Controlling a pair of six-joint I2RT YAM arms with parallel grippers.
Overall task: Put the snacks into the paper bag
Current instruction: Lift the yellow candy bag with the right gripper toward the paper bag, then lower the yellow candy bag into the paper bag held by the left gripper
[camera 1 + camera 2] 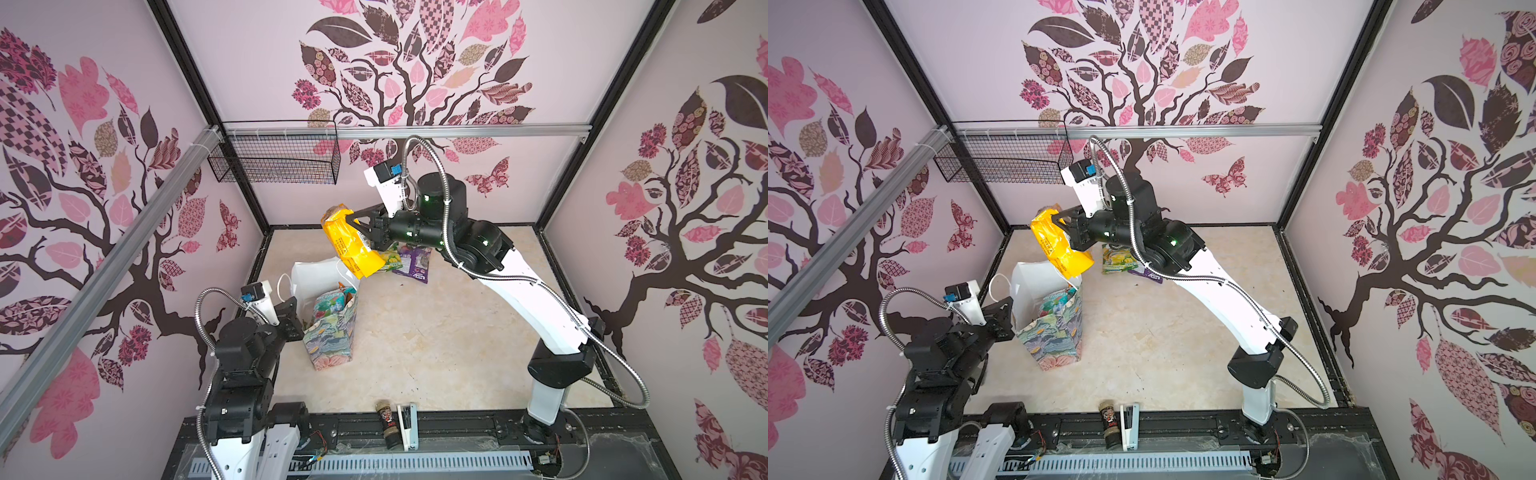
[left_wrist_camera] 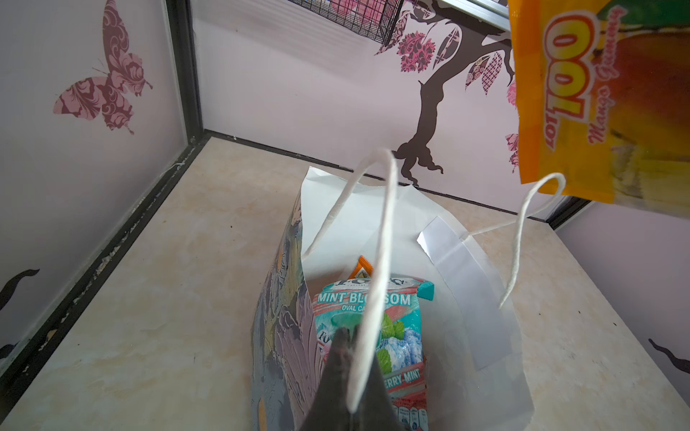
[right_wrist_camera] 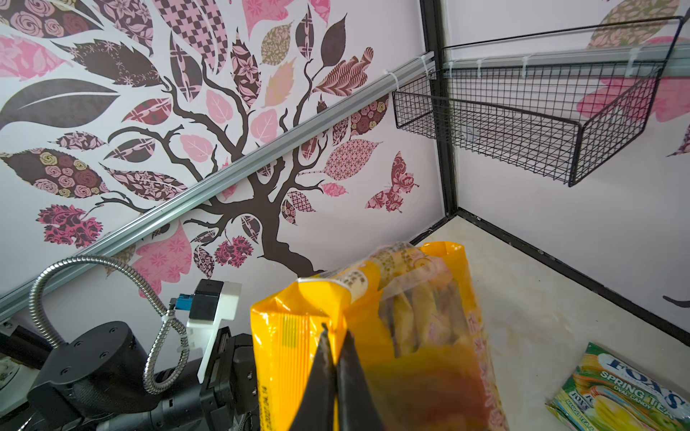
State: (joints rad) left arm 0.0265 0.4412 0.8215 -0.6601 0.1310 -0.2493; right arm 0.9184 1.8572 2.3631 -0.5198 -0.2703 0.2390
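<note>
Bag (image 1: 330, 332) upright at desk (image 1: 436, 332) left, white cord handle (image 2: 384, 224) clamped in closed left pincer (image 1: 299, 322), teal packet (image 2: 369, 321) inside; yellow packet (image 1: 357, 253) gripped by closed right pincer (image 3: 336, 334), hanging above bag's far rim; green packet (image 1: 390, 259) and purple packet (image 1: 415, 262) flat on desk farther right, side by side.

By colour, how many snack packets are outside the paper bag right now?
1 yellow packet, held by the right hand
1 green-yellow packet, on the table
1 purple packet, on the table
Total: 3 in view
</note>
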